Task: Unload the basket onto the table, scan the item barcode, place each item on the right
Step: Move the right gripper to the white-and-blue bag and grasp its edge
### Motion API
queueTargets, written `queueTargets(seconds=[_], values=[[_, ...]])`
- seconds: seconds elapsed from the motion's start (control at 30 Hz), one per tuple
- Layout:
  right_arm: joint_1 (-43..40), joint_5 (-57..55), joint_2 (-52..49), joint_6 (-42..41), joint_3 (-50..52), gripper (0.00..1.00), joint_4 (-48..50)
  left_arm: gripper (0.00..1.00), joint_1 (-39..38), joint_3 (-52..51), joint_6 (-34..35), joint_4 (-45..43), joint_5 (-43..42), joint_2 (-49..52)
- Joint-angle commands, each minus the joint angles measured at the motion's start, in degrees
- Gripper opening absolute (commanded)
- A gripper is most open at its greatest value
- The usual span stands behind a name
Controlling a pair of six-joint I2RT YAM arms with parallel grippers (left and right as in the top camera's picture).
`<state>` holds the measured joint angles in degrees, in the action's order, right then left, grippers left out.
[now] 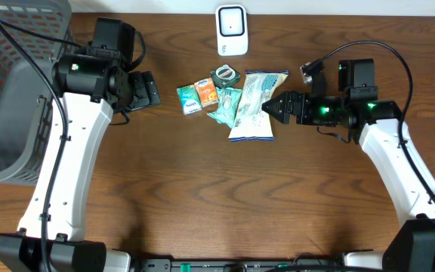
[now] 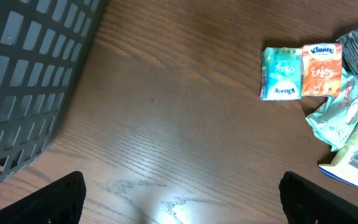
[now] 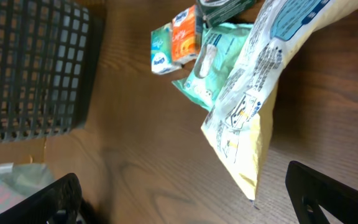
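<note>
Left claw (image 1: pixel 148 89): wide, holding nothing
Right claw (image 1: pixel 269 108): wide, just beside snack bag (image 1: pixel 254 102)
Barcode scanner (image 1: pixel 232 30): bench (image 1: pixel 202 196) far edge, centre
Mesh basket (image 1: pixel 6 91): left edge

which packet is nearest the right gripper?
The big white snack bag, right beside the right gripper. The green wipes pack, teal tissue pack and orange tissue pack lie farther from it.

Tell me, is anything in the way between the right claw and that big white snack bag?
Nothing visible does. The open right gripper sits at the right edge of the snack bag, with no object between them. The teal wipes pack and the two tissue packs lie on the bag's far side, away from the gripper.
</note>
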<state>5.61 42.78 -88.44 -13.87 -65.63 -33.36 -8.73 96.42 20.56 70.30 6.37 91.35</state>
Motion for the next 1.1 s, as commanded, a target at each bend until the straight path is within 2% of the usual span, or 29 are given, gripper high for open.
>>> queueTargets(seconds=[0.0,0.13,0.2,0.23,0.33,0.47,0.6,1.07], values=[[0.57,-2.82,0.15,-0.9,-1.05,0.99,0.2,0.98,0.15,0.5,-0.57,0.17,0.74,-0.37],[1.2,-9.29,0.15,-0.9,-1.05,0.99,0.39,0.98,0.15,0.5,-0.59,0.17,0.74,-0.37],[1.44,-11.41,0.15,-0.92,-1.05,0.88,0.83,0.98,0.15,0.5,-0.59,0.17,0.74,-0.37],[1.55,-11.28,0.15,-1.22,-1.05,0.87,1.38,0.97,0.15,0.5,-0.59,0.17,0.74,-0.37],[1.62,-11.39,0.13,-3.48,-1.03,0.93,3.58,0.98,0.15,0.5,-0.59,0.17,0.74,-0.37],[1.66,-11.56,-0.09,-3.96,-1.05,0.91,6.51,0.98,0.15,0.5,-0.59,0.17,0.74,-0.37],[2.64,-16.72,-2.25,-10.32,-1.03,0.91,7.34,0.98,0.15,0.5,-0.59,0.17,0.74,-0.37],[4.68,-9.66,-19.32,-13.97,-1.03,0.91,18.08,0.98,0.15,0.5,-0.59,0.17,0.74,-0.37]])
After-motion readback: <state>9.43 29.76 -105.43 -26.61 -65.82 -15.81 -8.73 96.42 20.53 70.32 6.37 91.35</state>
